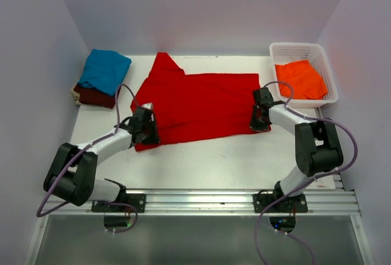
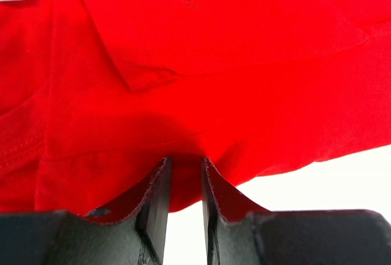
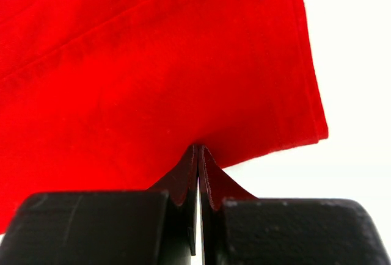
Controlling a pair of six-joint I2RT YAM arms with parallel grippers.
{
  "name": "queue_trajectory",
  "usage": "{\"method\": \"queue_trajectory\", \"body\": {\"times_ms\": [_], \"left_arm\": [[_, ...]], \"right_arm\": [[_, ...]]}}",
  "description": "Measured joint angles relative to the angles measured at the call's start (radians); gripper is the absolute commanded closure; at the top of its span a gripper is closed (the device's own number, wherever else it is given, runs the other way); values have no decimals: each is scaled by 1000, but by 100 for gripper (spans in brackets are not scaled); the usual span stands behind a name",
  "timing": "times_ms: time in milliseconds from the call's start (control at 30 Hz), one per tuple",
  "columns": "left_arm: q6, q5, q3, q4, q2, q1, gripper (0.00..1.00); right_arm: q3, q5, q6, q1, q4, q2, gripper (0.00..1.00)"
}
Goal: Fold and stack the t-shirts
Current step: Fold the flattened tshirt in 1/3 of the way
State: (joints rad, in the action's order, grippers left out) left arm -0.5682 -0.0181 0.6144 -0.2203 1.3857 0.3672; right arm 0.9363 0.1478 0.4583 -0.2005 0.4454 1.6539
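The bright red t-shirt [image 1: 195, 103] lies spread on the table, one sleeve pointing to the back. My left gripper [image 1: 149, 135] is at its near left corner. In the left wrist view [image 2: 185, 161] its jaws stand a narrow gap apart with the red hem [image 2: 183, 124] between the tips. My right gripper [image 1: 259, 123] is at the shirt's near right edge. In the right wrist view [image 3: 199, 148] it is pinched shut on the red cloth [image 3: 153, 76]. A teal blue shirt [image 1: 105, 69] lies folded on a dark maroon one [image 1: 95, 96] at the back left. An orange shirt [image 1: 299, 79] lies in the basket.
The white lattice basket [image 1: 297, 47] stands at the back right corner. White walls enclose the table on three sides. A metal rail [image 1: 201, 198] runs along the near edge by the arm bases. Bare table [image 1: 208, 161] lies between the red shirt and the rail.
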Motion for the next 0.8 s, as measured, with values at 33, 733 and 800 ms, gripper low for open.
{"method": "queue_trajectory", "body": {"times_ms": [33, 733, 800], "left_arm": [[-1, 12, -2, -20, -9, 0, 69], [-156, 235, -91, -533, -339, 7, 69], [-172, 237, -93, -568, -385, 8, 70]], "right_arm": [[-2, 8, 0, -9, 12, -4, 100], [-124, 51, 85, -63, 149, -139, 100], [-133, 51, 91, -77, 169, -152, 100]]}}
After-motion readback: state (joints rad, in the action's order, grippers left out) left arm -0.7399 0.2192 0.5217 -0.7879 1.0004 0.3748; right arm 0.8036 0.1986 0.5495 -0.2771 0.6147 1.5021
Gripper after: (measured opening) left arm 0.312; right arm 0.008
